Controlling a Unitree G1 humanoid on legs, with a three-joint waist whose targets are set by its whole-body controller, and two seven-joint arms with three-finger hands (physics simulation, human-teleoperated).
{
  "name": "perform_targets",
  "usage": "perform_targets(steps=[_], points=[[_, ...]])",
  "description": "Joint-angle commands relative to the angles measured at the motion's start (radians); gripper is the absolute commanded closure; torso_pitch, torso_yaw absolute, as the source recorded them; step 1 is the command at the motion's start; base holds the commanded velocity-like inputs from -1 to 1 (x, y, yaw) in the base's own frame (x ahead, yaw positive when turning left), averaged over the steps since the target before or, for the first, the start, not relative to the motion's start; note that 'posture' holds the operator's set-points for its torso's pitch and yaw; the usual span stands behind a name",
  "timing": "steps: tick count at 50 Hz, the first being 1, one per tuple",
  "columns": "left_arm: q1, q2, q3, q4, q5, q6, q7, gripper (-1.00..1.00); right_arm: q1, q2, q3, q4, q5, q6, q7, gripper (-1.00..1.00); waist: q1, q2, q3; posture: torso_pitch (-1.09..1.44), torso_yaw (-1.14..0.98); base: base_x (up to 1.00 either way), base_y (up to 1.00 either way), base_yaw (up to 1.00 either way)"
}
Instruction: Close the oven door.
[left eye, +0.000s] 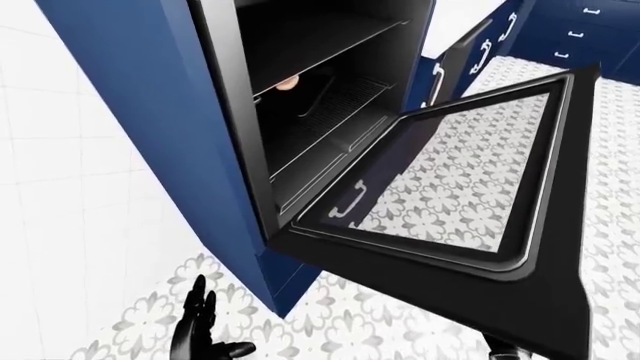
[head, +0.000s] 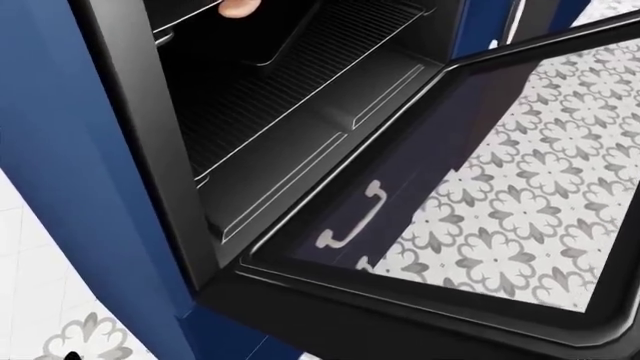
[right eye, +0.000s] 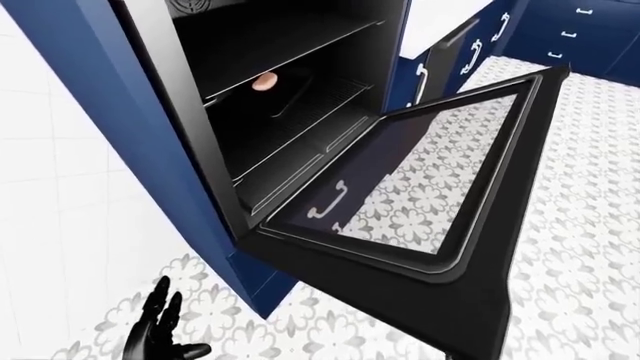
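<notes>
Oven door (left eye: 470, 187): hangs open, dropped down and outward from the oven cavity (left eye: 320, 82); it fills the middle and right of both eye views. Black frame, rounded corners, large glass pane; patterned floor shows through the glass.
Oven cavity: black, boxy, set into a tall blue cabinet (left eye: 150, 112). Ribbed wire racks (head: 300, 82) and a dark tray inside.
Pale round item (right eye: 266, 81): sits on the dark tray; small, pinkish-tan; identity cannot be told.
Drawer handle (head: 352, 221): silver, curved; seen through the door glass, on a blue panel below the oven.
Floor (right eye: 560, 225): white tile with a grey floral motif.
Wall (left eye: 60, 187): plain white tile, left of the cabinet.
Further cabinets (left eye: 570, 30): blue with silver handles, top right of the eye views and the head view.
Head view only: close look at cavity floor, rack ribs and the door's lower edge; no hand clearly shown, only a tiny black speck at the bottom left edge.
Eye views only: full door outline, cabinet height, and the left hand.
Left hand (left eye: 200, 334): black, low at the bottom left, over the floor, well apart from the door; fingers (left eye: 197, 298) spread wide and pointing up, holding nothing, touching nothing.
Right hand: only a small dark sliver at the bottom edge under the door in the left-eye view; its finger state cannot be told.
</notes>
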Motion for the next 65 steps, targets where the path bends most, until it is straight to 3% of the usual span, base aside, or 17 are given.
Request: perform_targets(steps=[1,10,13,22,31,49,65], points=[[-0.013,0.01,0.004,-0.023,-0.008,-0.025,-0.006,-1.0,-0.012,-0.018,-0.001,-0.02,0.048,-0.018,-0.004,-1.0,0.0,-0.001,-0.014,0.0,0.0,0.0,0.0,0.0],[-0.012,0.009,0.003,-0.024,-0.015,-0.023,-0.016,-1.0,0.008,-0.08,-0.009,-0.029,0.138,0.016,0.015,-1.0,0.002,-0.005,-0.01,0.0,0.0,0.0,0.0,0.0],[-0.013,0.01,0.003,-0.025,-0.019,-0.021,-0.019,-1.0,0.016,-0.108,0.002,-0.047,0.142,0.003,0.067,-1.0,0.002,-0.006,-0.009,0.0,0.0,0.0,0.0,0.0],[-0.014,0.007,0.0,-0.025,-0.018,-0.019,-0.018,-1.0,0.02,-0.198,-0.002,-0.122,0.17,0.062,0.067,-1.0,0.003,-0.014,-0.01,0.0,0.0,0.0,0.0,0.0],[-0.014,0.011,0.003,-0.025,-0.025,-0.015,-0.025,-1.0,0.035,-0.187,0.026,-0.349,0.101,0.131,-0.022,-1.0,0.004,-0.019,-0.014,0.0,0.0,0.0,0.0,0.0],[-0.014,0.008,0.003,-0.023,-0.028,-0.013,-0.029,-1.0,0.119,-0.057,0.038,-0.91,-0.098,0.345,-0.287,-1.0,0.008,-0.011,-0.017,0.0,0.0,0.0,0.0,0.0],[-0.01,0.006,0.005,-0.023,-0.03,-0.016,-0.03,-1.0,0.117,-0.011,0.062,-1.16,-0.182,0.496,-0.354,-1.0,0.008,-0.007,-0.02,0.0,0.0,0.0,0.0,0.0]])
